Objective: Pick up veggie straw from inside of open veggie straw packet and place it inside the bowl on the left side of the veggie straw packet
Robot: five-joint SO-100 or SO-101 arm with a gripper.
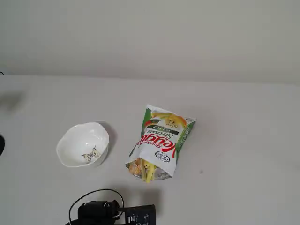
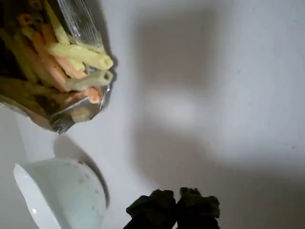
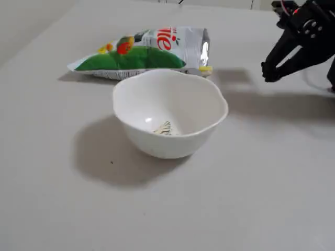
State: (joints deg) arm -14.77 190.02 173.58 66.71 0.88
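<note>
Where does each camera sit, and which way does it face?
A fixed view: high up, looking down at the bowl and veggie straw packet; arm's gripper end at the bottom edge.
Wrist view: on the arm, facing down at the packet's open mouth; gripper shows.
Another fixed view: low, behind the bowl; gripper at right.
All share bowl and packet.

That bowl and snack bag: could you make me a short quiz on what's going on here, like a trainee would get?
1. True or false: the bowl already holds a straw.
2. Multiple choice: the open end of the packet faces A) the arm, B) the far wall, C) the bowl.
3. Fill in: in the wrist view the gripper, with its jaws together, holds ____.

Key:
1. False. Only a small dark drawing shows inside.
2. A. In a fixed view the straws poke out toward the arm's gripper end at the bottom edge.
3. Nothing. It hangs over bare table, apart from the packet's mouth.
</note>
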